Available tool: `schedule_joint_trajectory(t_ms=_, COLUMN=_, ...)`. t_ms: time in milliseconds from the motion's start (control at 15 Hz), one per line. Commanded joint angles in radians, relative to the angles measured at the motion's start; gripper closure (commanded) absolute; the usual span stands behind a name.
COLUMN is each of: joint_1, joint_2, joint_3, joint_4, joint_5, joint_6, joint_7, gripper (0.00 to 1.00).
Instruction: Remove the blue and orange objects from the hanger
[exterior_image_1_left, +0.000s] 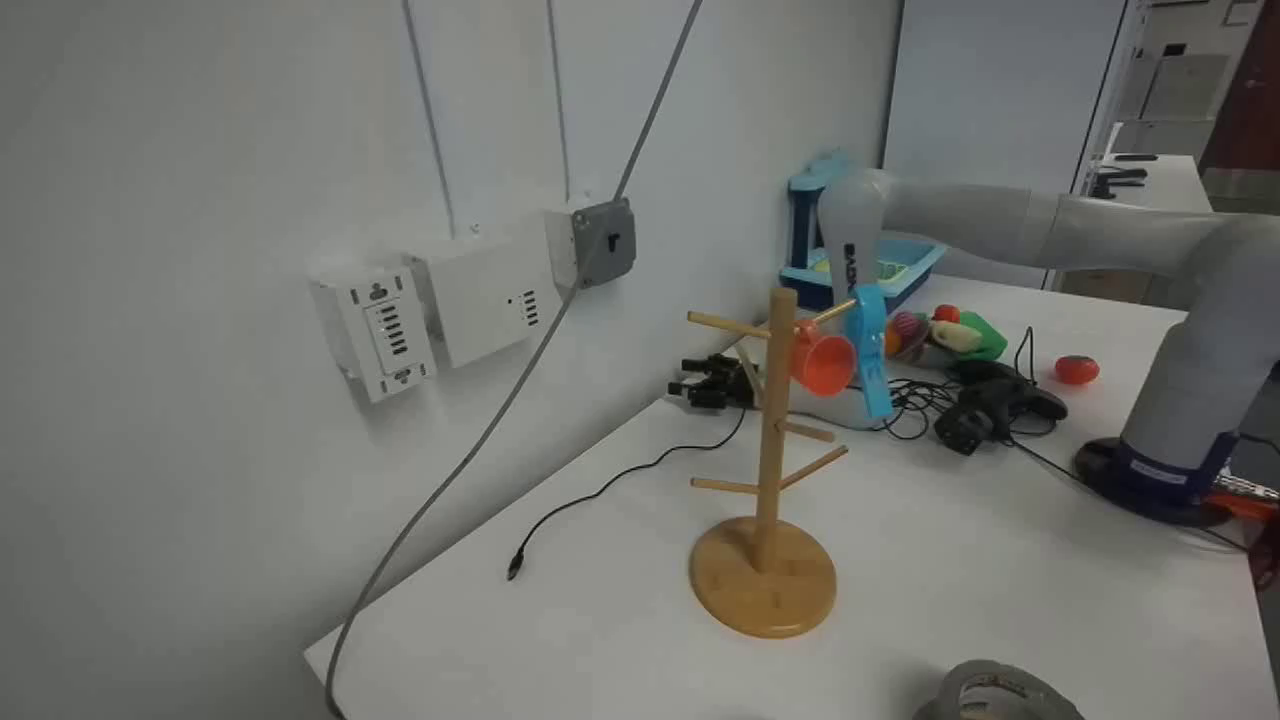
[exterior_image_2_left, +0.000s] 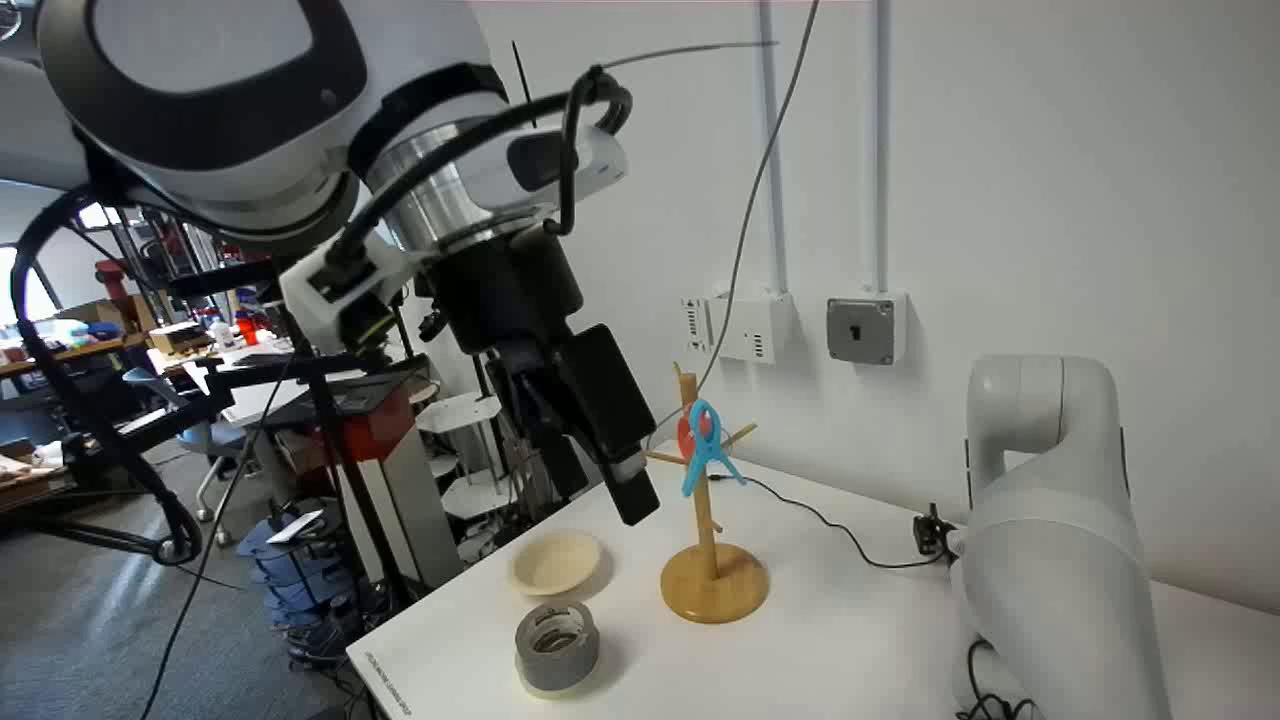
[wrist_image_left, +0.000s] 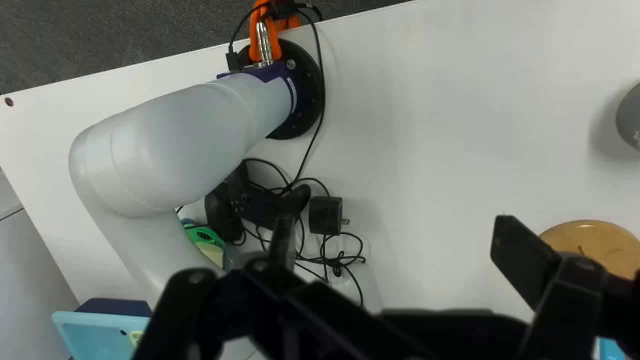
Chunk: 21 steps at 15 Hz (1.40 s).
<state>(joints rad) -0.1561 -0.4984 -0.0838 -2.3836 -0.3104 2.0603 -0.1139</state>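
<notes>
The blue plastic clip (exterior_image_1_left: 872, 355) hangs at the outer end of an upper peg (exterior_image_1_left: 832, 313) of the wooden mug tree (exterior_image_1_left: 771, 440). The orange toy cup (exterior_image_1_left: 824, 364) hangs closer to the post, on what appears to be the same peg; in an exterior view the clip (exterior_image_2_left: 706, 450) partly covers the cup. Neither item is removed yet.

The gripper (exterior_image_2_left: 603, 492) is released: in the wrist view its fingers (wrist_image_left: 525, 260) stand wide apart with nothing between them. It is held above the table (exterior_image_2_left: 830, 640), touching neither item. The wrist view shows the tree's round base (wrist_image_left: 600, 242) and a blue sliver (wrist_image_left: 610, 350), probably the clip, beyond the finger at the right.

Step in hand: judged to be the approach to the first item. Next move: bring the gripper over until the clip lies between the fingers, grasp its body, and draw it outward past the peg's tip. Take the clip first, since it appears to block the cup. Keep the pull in line with the peg; a sideways pull could tip the tree. Repeat for the cup.

A shallow bowl (exterior_image_2_left: 555, 563) and a tape roll (exterior_image_2_left: 557, 648) lie near the tree; set removed items down away from both.
</notes>
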Motion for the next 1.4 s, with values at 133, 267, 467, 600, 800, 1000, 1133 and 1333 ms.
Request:
schedule_joint_trajectory(t_ms=133, joint_1=0.009, joint_2=0.001, joint_3=-0.007, joint_4=0.002, joint_5=-0.004, joint_6=-0.004, joint_7=0.003, gripper=0.0)
schedule_joint_trajectory(t_ms=267, joint_1=0.009, joint_2=0.001, joint_3=-0.007, joint_4=0.002, joint_5=-0.004, joint_6=-0.004, joint_7=0.003, gripper=0.0)
schedule_joint_trajectory(t_ms=467, joint_1=0.009, joint_2=0.001, joint_3=-0.007, joint_4=0.002, joint_5=-0.004, joint_6=-0.004, joint_7=0.003, gripper=0.0)
schedule_joint_trajectory(t_ms=600, joint_1=0.009, joint_2=0.001, joint_3=-0.007, joint_4=0.002, joint_5=-0.004, joint_6=-0.004, joint_7=0.003, gripper=0.0)
schedule_joint_trajectory(t_ms=800, joint_1=0.009, joint_2=0.001, joint_3=-0.007, joint_4=0.002, joint_5=-0.004, joint_6=-0.004, joint_7=0.003, gripper=0.0)
schedule_joint_trajectory(t_ms=1000, joint_1=0.009, joint_2=0.001, joint_3=-0.007, joint_4=0.002, joint_5=-0.004, joint_6=-0.004, joint_7=0.003, gripper=0.0)
schedule_joint_trajectory(t_ms=1133, joint_1=0.015, joint_2=0.009, joint_3=-0.009, joint_4=0.006, joint_5=0.007, joint_6=-0.006, joint_7=-0.003, gripper=0.0)
schedule_joint_trajectory(t_ms=1333, joint_1=0.033, joint_2=0.033, joint_3=-0.009, joint_4=0.012, joint_5=0.032, joint_6=-0.005, joint_7=-0.013, gripper=0.0)
